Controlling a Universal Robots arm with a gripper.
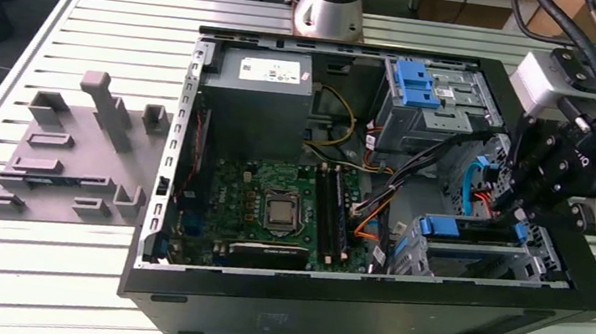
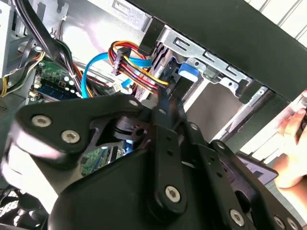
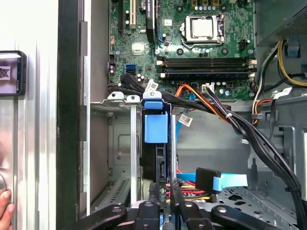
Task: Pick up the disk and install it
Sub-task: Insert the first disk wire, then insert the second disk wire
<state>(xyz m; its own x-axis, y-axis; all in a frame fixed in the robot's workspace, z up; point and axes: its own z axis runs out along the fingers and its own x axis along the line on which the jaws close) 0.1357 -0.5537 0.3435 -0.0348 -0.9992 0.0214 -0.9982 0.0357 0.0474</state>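
Going by the exterior view's left first: a grey foam fixture point(image 1: 69, 154) with upright blocks is lying on the slatted metal table point(image 1: 28, 263), well apart from the work. Next, the open computer case point(image 1: 350, 299) is sitting on the table with its side off. Inside it, toward the far left corner, the grey power supply point(image 1: 256, 86) is sitting; below it the green motherboard point(image 1: 271, 206) is lying flat with the silver CPU showing in its socket point(image 1: 279, 211) and the memory slots point(image 1: 329, 208) beside it. Black and coloured cables point(image 1: 416, 168) are running across the middle. Far right corner: a metal bay carrying an upright blue latch point(image 1: 414, 83).

Near right corner: the metal drive cage point(image 1: 480, 251) is holding the disk point(image 1: 459, 229), seated edge-on in a slot. In the first wrist view the disk point(image 3: 157, 143) is standing on its narrow edge, its long axis running down into the cage, blue rail tab point(image 3: 156, 127) facing the motherboard; the label is not visible. A blue flat cable with a black connector point(image 3: 207, 179) is lying just beside it.

The gripper point(image 1: 515, 210) is hanging right over the cage at the exterior view's right; in the first wrist view the black fingers point(image 3: 178, 199) are sitting narrowly together at the disk's end. Cannot tell if they are clamping it.

A person's hand point(image 2: 291, 143) is showing outside the case wall.
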